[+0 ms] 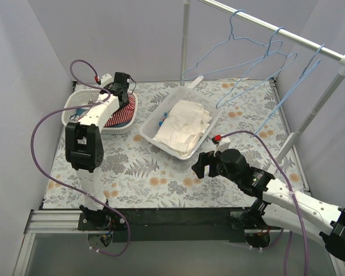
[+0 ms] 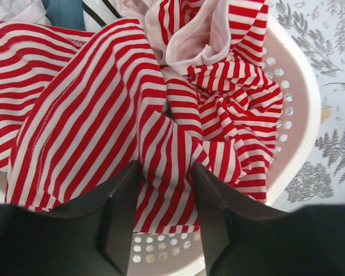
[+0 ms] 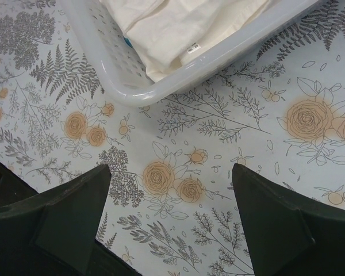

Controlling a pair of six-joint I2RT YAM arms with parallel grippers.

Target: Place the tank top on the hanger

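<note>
The tank top (image 1: 120, 115), with thin red and white stripes, lies crumpled in a round white basket (image 1: 75, 102) at the back left. In the left wrist view the tank top (image 2: 98, 109) fills the basket (image 2: 302, 115), its pale lining showing at the top. My left gripper (image 1: 122, 96) reaches down into the basket, and its jaws (image 2: 165, 172) are closing on a fold of the striped cloth. Several blue wire hangers (image 1: 244, 49) hang on the rail at the back right. My right gripper (image 1: 204, 165) is open and empty just above the floral table (image 3: 171, 175).
A rectangular white basket (image 1: 147, 135) holding a cream-white cloth (image 1: 185, 126) stands mid-table; its corner (image 3: 126, 86) and the cloth (image 3: 178, 26) show in the right wrist view. A black-and-white striped garment (image 2: 98, 8) lies in the round basket. The metal rack post (image 1: 310, 112) stands at the right.
</note>
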